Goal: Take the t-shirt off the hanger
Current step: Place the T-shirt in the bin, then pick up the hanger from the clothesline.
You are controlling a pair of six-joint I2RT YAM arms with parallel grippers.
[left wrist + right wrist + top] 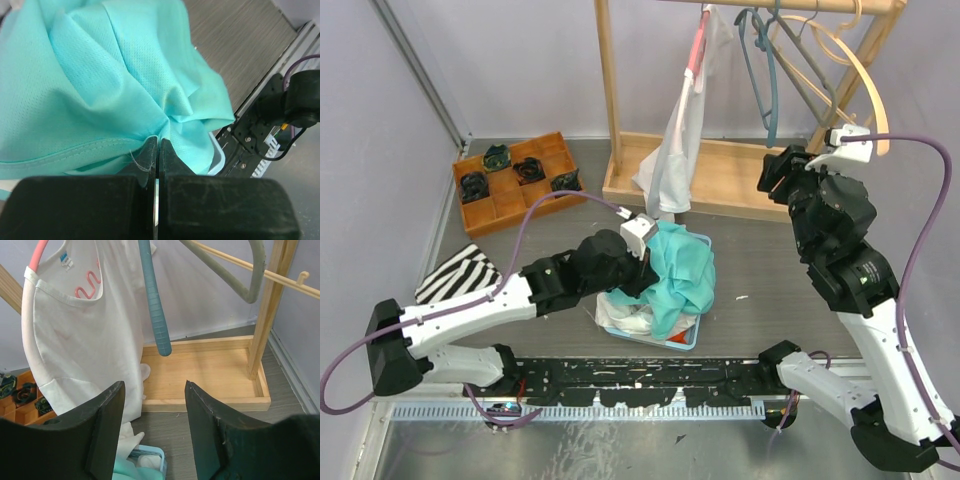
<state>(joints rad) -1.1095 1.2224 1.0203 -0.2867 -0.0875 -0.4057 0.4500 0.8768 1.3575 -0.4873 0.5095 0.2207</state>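
Observation:
A white t-shirt (672, 150) hangs on a pink hanger (698, 45) from the wooden rack's rail; it also shows in the right wrist view (85, 340) with the hanger (37, 252) through its neck. My left gripper (648, 255) is shut on a fold of a teal t-shirt (685, 270) that lies heaped over a light blue basket (685, 343). In the left wrist view its gripper (158, 142) pinches the teal cloth (100, 75). My right gripper (775, 175) is open and empty (154, 385), to the right of the white shirt and apart from it.
The wooden rack (608, 90) has a tray base (740, 180) and several empty hangers (765, 80); a blue one (152, 300) hangs just before my right gripper. An orange compartment box (510, 180) and a striped cloth (455, 272) lie at left.

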